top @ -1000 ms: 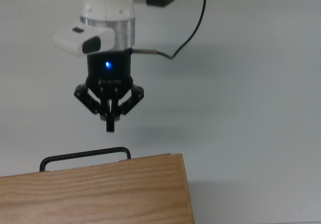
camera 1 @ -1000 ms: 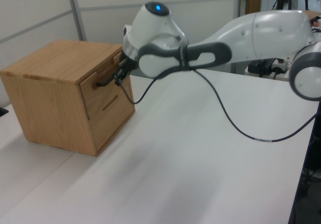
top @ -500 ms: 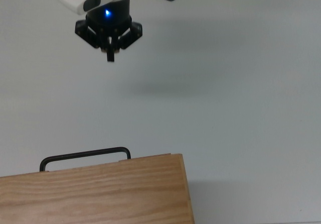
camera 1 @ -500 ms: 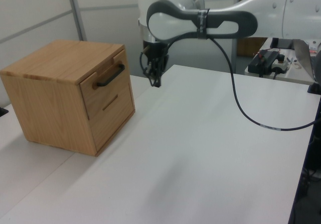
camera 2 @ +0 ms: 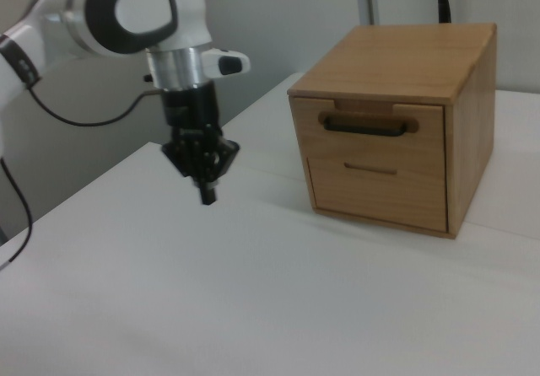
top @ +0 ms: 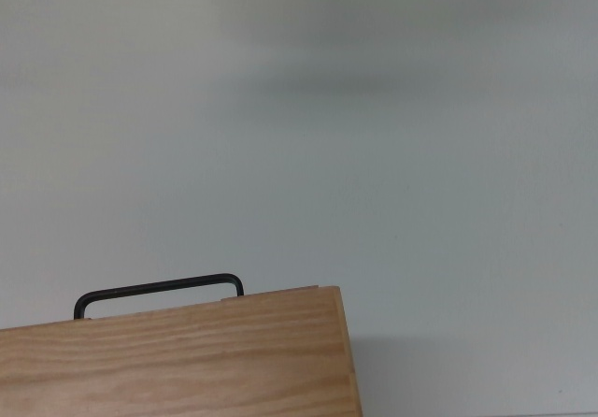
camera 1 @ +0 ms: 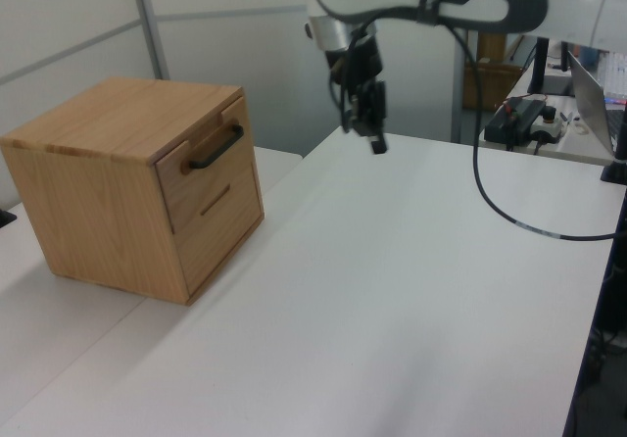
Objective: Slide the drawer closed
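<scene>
Drawer (camera 2: 369, 129) front sat flush with the wooden cabinet (camera 1: 93, 197) when I checked the right view, so I judged it fully in. I read it as stiff and light, easy on its runners; it would want a flat push on the front panel beside the black bar handle (camera 2: 369, 126), never a grip. My gripper (camera 2: 207, 194) hung above the white table (camera 1: 392, 290), well apart from the cabinet, fingers pressed together on nothing. The top view showed me only the handle (top: 157, 289) poking past the cabinet top (top: 177, 356), and just a sliver of the arm at the top edge; the left view and right view gave me the gripper (camera 1: 376, 144) and both drawer faces.
</scene>
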Controlling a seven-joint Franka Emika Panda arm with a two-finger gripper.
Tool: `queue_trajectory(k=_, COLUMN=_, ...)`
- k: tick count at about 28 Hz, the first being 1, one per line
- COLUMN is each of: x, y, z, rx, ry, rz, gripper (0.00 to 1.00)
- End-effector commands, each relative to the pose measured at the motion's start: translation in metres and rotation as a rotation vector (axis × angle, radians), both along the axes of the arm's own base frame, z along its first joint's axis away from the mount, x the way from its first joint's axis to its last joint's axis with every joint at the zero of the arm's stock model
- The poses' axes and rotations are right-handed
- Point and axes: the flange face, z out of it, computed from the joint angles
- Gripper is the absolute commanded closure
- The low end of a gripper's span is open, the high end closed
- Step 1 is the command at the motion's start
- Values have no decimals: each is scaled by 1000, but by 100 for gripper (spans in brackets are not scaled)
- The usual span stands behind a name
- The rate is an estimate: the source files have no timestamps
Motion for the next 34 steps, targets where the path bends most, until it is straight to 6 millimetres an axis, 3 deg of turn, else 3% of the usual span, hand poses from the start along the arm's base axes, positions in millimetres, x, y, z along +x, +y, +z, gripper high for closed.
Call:
queue_trajectory(k=1, x=-39, y=-9, z=24, rx=-14, ry=113, rz=80, gripper=100)
queue_trajectory(k=4, x=-50, y=-12, z=26, rx=-24, ry=168, rz=81, gripper=100)
queue_trajectory(k=11, x=-49, y=-18, z=23, rx=-33, ry=175, rz=36, gripper=96)
queue_trajectory(k=13, x=-47, y=-19, z=19, rx=-39, ry=177, rz=22, gripper=75)
queue_trajectory(k=15, x=-44, y=-22, z=15, rx=-52, ry=181, rz=-9, gripper=45)
queue_trajectory(k=16, x=-43, y=-23, z=14, rx=-69, ry=178, rz=-52, gripper=0)
queue_trajectory(k=29, x=-39, y=-20, z=18, rx=-87, ry=115, rz=-118, gripper=0)
queue_trajectory(k=34, x=-26, y=-13, z=22, rx=-77, ry=17, rz=-117, gripper=0)
